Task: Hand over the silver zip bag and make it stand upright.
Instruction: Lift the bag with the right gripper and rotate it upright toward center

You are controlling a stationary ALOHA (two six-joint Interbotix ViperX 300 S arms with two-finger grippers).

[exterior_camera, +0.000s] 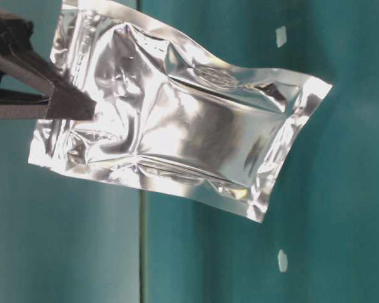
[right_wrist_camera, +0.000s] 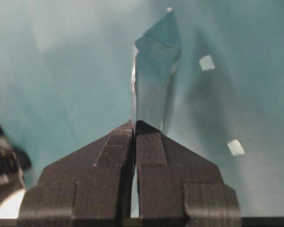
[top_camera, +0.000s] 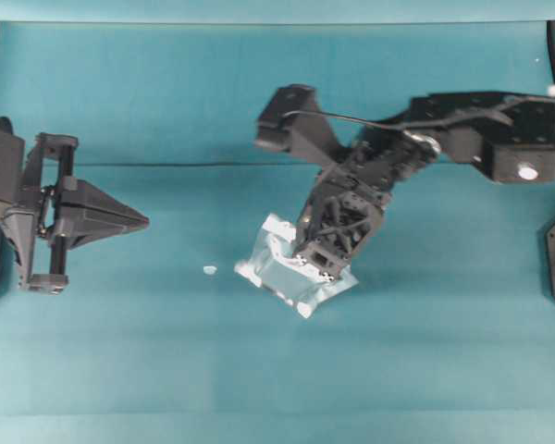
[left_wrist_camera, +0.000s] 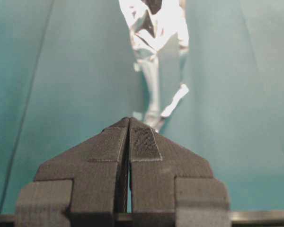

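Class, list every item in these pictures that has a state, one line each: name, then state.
silver zip bag: held off the table, pinched at one edge, not standing upright.
right tool: shut on the silver zip bag.
left tool: shut, holding nothing, apart from the bag.

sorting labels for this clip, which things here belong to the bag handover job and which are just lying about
Belongs to the job:
silver zip bag
right claw, shut on the bag
left claw, shut, empty

Just lying about:
pale scrap on the teal table
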